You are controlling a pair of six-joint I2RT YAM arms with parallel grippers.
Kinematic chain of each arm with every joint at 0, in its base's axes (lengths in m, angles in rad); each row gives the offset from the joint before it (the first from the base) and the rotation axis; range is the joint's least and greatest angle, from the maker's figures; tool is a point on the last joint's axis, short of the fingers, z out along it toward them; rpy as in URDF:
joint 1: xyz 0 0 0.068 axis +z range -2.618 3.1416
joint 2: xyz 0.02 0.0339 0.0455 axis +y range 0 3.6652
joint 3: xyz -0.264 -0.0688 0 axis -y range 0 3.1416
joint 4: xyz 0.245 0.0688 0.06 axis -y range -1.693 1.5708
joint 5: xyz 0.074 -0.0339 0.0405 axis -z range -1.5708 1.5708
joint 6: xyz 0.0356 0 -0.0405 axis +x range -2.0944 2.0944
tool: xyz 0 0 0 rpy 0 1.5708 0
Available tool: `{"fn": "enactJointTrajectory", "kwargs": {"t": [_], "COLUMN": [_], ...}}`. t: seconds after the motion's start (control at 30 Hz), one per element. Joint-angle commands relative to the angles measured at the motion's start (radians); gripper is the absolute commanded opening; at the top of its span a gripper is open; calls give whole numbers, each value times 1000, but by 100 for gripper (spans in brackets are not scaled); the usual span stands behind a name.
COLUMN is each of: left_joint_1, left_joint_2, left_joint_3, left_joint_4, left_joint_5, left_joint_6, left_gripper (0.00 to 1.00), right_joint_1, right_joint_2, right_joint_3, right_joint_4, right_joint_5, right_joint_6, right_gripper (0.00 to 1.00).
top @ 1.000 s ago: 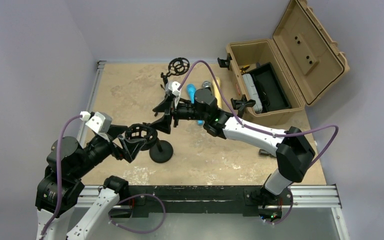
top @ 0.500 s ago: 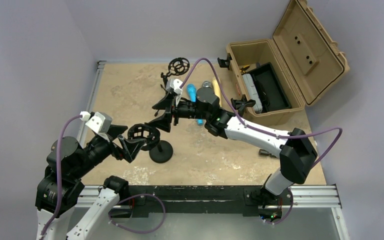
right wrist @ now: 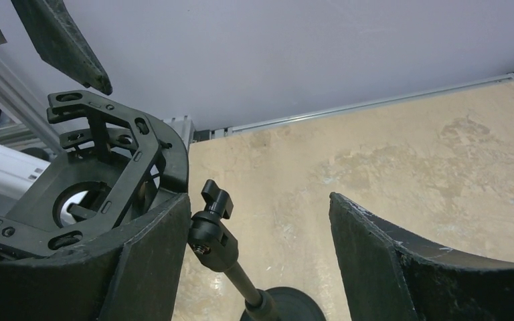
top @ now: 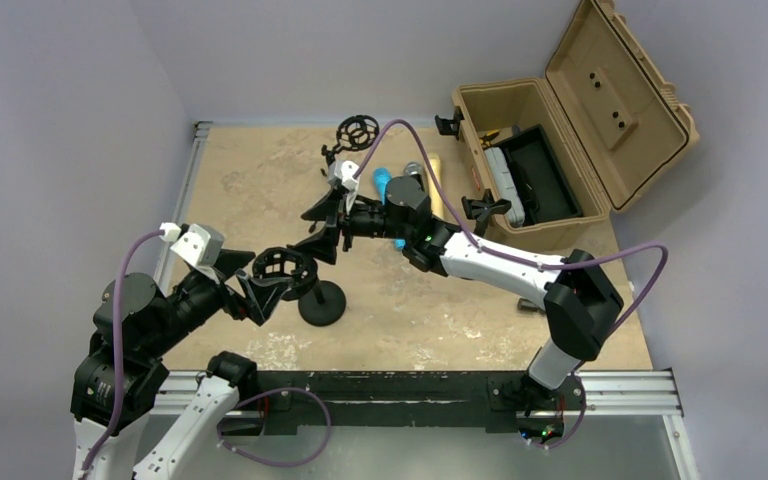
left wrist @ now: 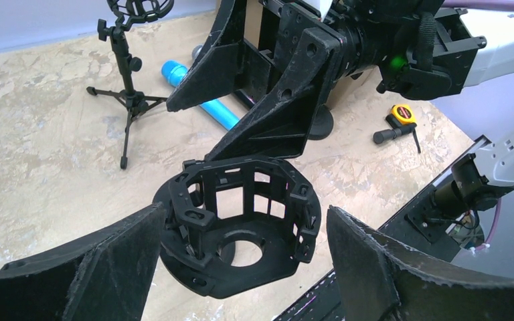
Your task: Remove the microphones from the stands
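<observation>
Left gripper [left wrist: 244, 210] spread wide, gripping nothing, fingers either side of black ring mount [left wrist: 201, 221] on stand [top: 321, 303]. Right gripper [right wrist: 260, 234] likewise open and empty, just beside the mount.

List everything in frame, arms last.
stand: 1, black, round base, near centre-left of the table
shock mount: 1, black, atop that stand, empty
tripod stand: 1, black, with its own mount, far centre
blue mic: 1, lying on the table left of the case
gold mic: 1, lying beside the blue one, nearer the case
grey-topped item: 1, between the mics, mostly hidden
case: 1, tan, lid open, far right; black tray and grey item inside
tape measure: 1, yellow and black, near right of the table
table: 1, tan
left gripper: open, fingers either side of the shock mount
right gripper: open, beside the shock mount, stand neck outside its fingers
</observation>
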Motion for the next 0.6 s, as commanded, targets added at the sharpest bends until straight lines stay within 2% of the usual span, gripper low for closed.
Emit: {"fn": "enactJointTrajectory", "kwargs": {"t": [0.0, 0.57], "left_joint_1": [-4, -4], "left_joint_2": [-7, -80], "left_joint_3": [14, 24], "left_joint_4": [19, 24], "left_joint_5": [-20, -180], "left_joint_6": [12, 11], "left_gripper": [88, 89], "right_joint_1": [1, 1], "right_joint_2": [18, 32], "right_joint_3": [-9, -177], "right_joint_4": [16, 25], "right_joint_5": [1, 99], "right_joint_6": [-25, -47], "right_gripper": [72, 71]}}
